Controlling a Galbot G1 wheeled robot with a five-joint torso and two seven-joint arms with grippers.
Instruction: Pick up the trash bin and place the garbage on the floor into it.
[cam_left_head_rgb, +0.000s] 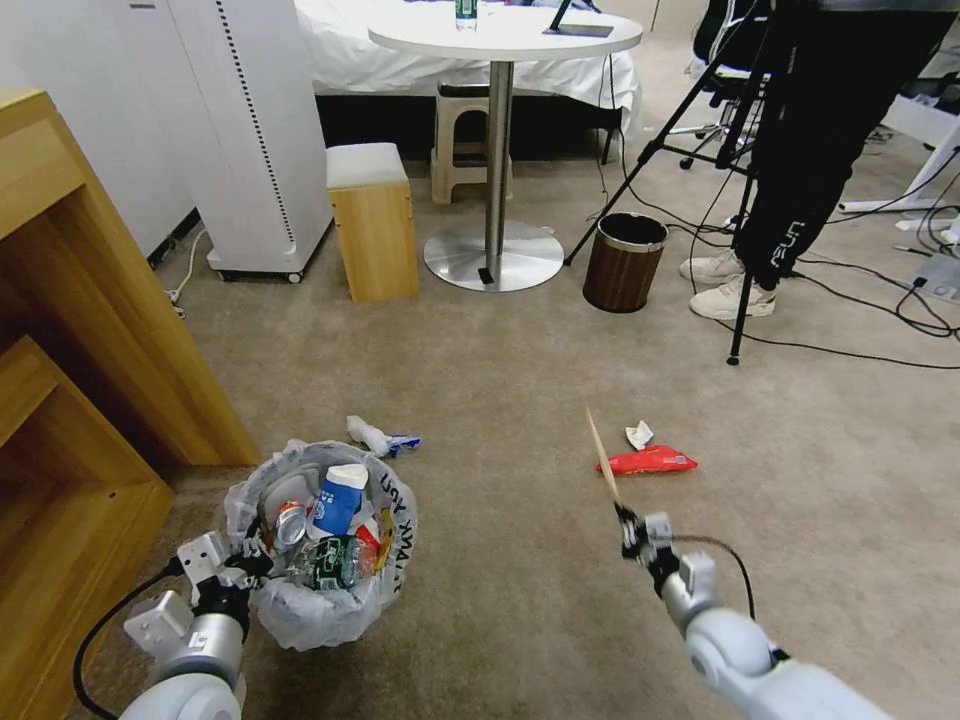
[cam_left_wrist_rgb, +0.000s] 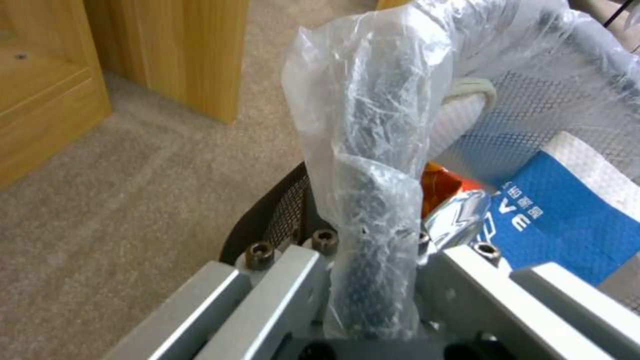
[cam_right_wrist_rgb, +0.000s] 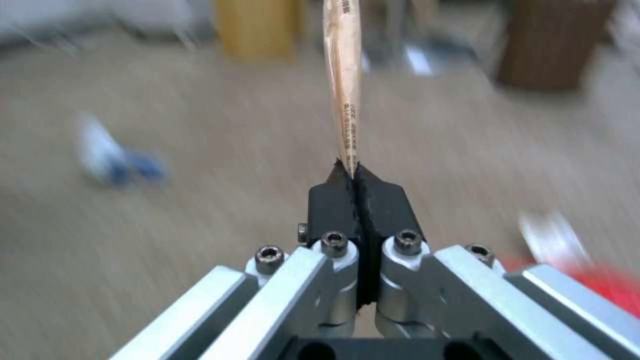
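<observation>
Between the right gripper's (cam_left_head_rgb: 630, 527) pressed-together jaws, wooden stick (cam_left_head_rgb: 603, 460) pinched at its base, left gripper (cam_left_head_rgb: 243, 568) clamped on the trash bin (cam_left_head_rgb: 325, 545) rim (bag-covered), above the floor (cam_left_head_rgb: 520, 400), red snack bag (cam_left_head_rgb: 648, 460) beyond the stick

Beige carpet (cam_left_head_rgb: 500, 340) covers the room. A round white pedestal table (cam_left_head_rgb: 505, 35) stands beyond a wooden shelf unit (cam_left_head_rgb: 70, 330)

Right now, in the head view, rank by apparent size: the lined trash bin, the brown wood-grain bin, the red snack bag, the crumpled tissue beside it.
1. trash bin, though nearness to the camera inflates it.
2. brown wood-grain bin, farther off, so true size is unsure.
3. red snack bag.
4. crumpled tissue.
</observation>
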